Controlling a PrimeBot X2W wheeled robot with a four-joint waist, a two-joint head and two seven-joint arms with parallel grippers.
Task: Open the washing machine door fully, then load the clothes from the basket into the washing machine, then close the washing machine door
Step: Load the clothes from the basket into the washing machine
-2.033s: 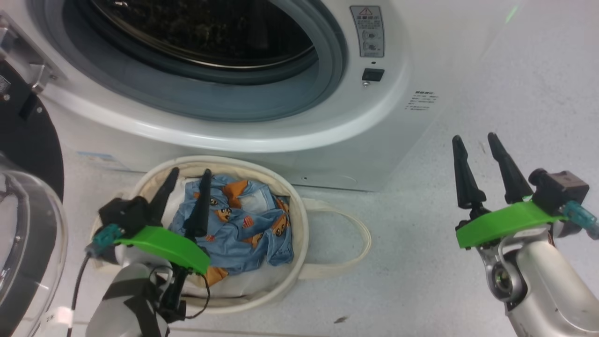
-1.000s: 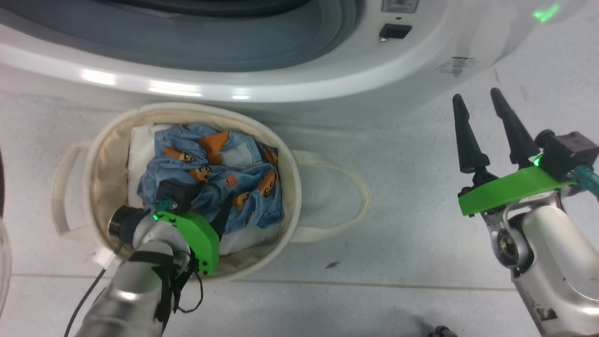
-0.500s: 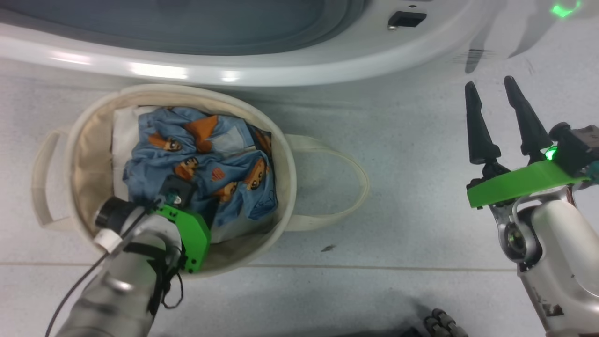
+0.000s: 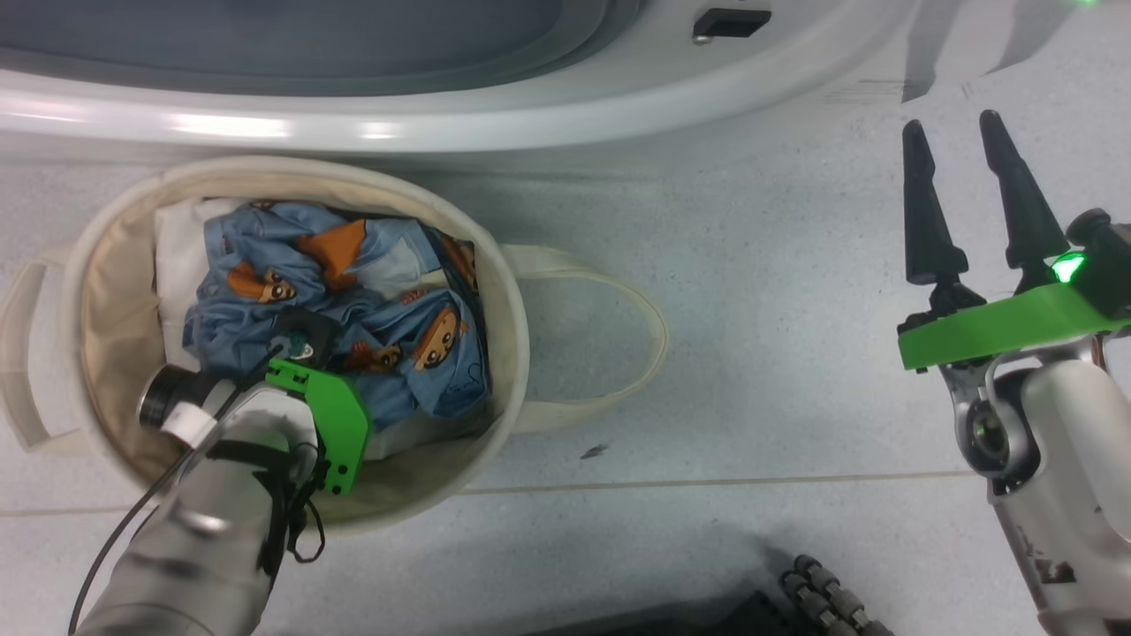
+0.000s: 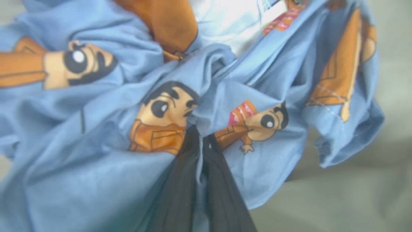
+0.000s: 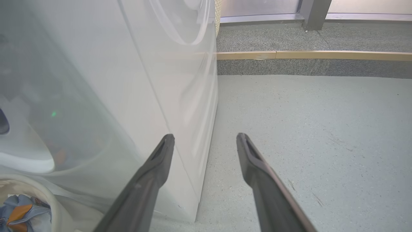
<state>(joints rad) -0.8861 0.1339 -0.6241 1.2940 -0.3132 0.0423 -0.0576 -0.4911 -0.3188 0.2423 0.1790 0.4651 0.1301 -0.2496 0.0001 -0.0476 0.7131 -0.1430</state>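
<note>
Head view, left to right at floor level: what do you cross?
Left loop handle → basket wall → clothes → right loop handle → right tool, open.

- The left pincer, with two long dark fingers, is rising from the middle of the bottom edge, its tips pressed together.
- It is pinching a gathered fold of crumpled light blue cloth printed with orange cartoon figures.
- The cloth is bunching into creases around the tips.
- A whitish patch is showing at the top.
- A blurred pale cream surface is lying behind the cloth at the lower right.
</note>
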